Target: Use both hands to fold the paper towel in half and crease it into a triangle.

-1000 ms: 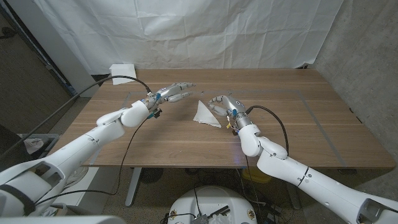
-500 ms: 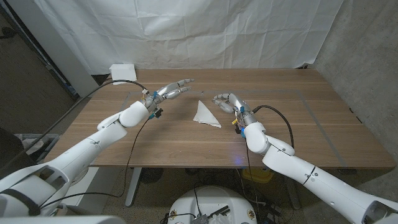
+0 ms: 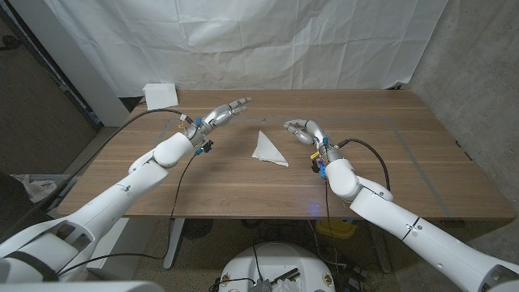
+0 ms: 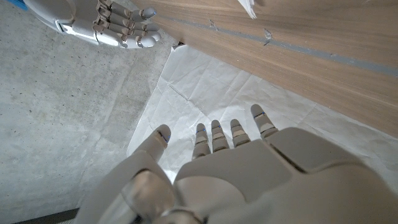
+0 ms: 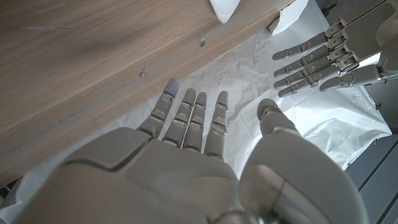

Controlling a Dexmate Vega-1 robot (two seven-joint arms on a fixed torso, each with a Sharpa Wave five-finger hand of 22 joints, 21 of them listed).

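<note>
Fingers of the left hand (image 3: 217, 116) are extended and slightly spread, holding nothing; fingers of the right hand (image 3: 306, 130) are loosely opened, likewise holding nothing. Both hands are raised off the bench (image 3: 389, 174) and stand apart from the paper towel (image 3: 267, 149), which lies between them near the middle of the bench, already folded into a white triangle with one point toward the far side. A second white stack (image 3: 160, 92) sits at the far left corner. Judgement: the fold appears complete and the step in hand is release and withdrawal. To do it well, the hands should lift clear without brushing the folded edge, since light paper may spring open or slide; if the crease looks soft, a flat press along the fold line with one hand while the other steadies a corner would be advisable. Compared with a second ago, both hands have drawn away from the towel toward the far side and outward, the right hand's fingers have uncurled, and the towel has not shifted.
</note>
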